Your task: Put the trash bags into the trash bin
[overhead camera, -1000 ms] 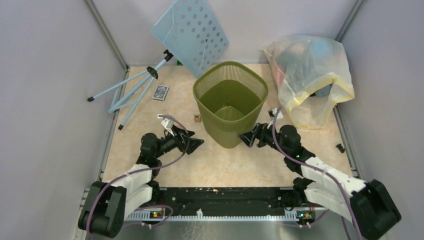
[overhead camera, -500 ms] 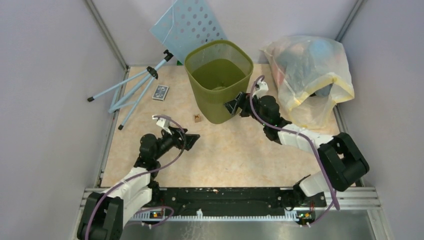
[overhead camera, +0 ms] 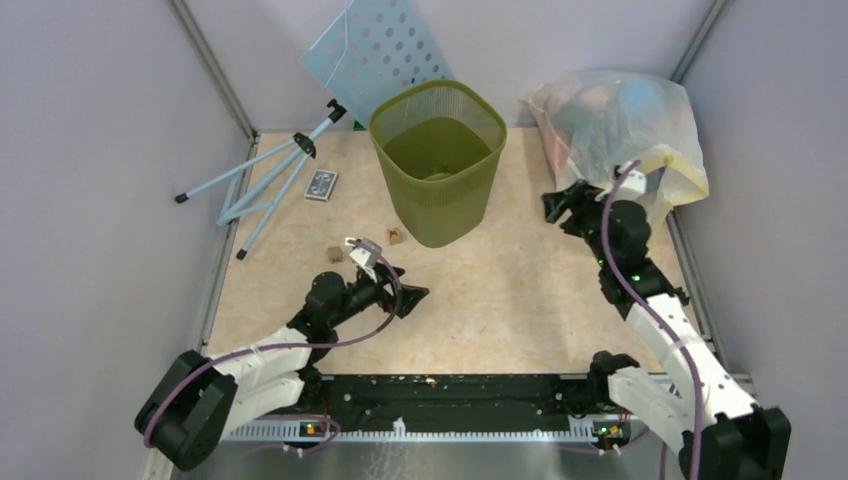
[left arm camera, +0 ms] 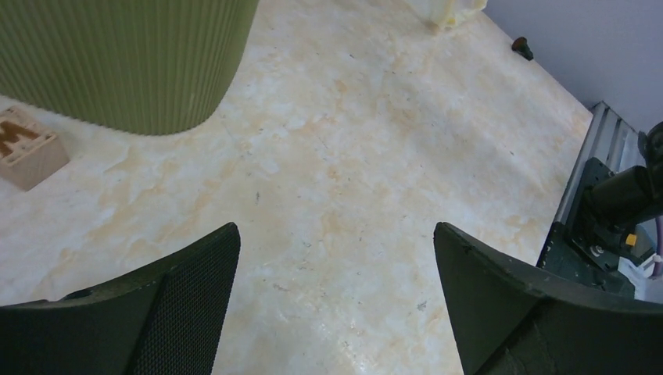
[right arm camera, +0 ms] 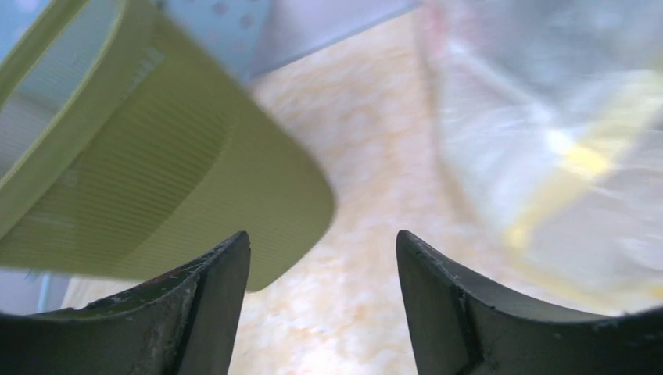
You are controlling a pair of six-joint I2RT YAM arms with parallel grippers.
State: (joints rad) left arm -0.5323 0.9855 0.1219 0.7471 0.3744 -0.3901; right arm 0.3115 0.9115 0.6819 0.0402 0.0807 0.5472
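The olive-green trash bin (overhead camera: 437, 160) stands upright at the back middle of the table, with nothing but its bare floor visible inside. It also shows in the left wrist view (left arm camera: 117, 62) and, blurred, in the right wrist view (right arm camera: 156, 172). The black trash bag is not in any view. My left gripper (overhead camera: 410, 298) is open and empty, low over bare table in front of the bin (left arm camera: 335, 228). My right gripper (overhead camera: 557, 205) is open and empty, between the bin and the clear bag (right arm camera: 322, 234).
A clear bag of rubbish with yellow ties (overhead camera: 620, 150) sits at the back right. A pale blue perforated board (overhead camera: 385, 50) and a tripod (overhead camera: 260, 180) lie at the back left. A card box (overhead camera: 321, 184) and two small wooden blocks (overhead camera: 395, 236) (overhead camera: 334, 253) lie near the bin.
The bin moved from the middle to the back with my right gripper against it. The right gripper then left it and swung right toward the clear bag. My left gripper moved right.
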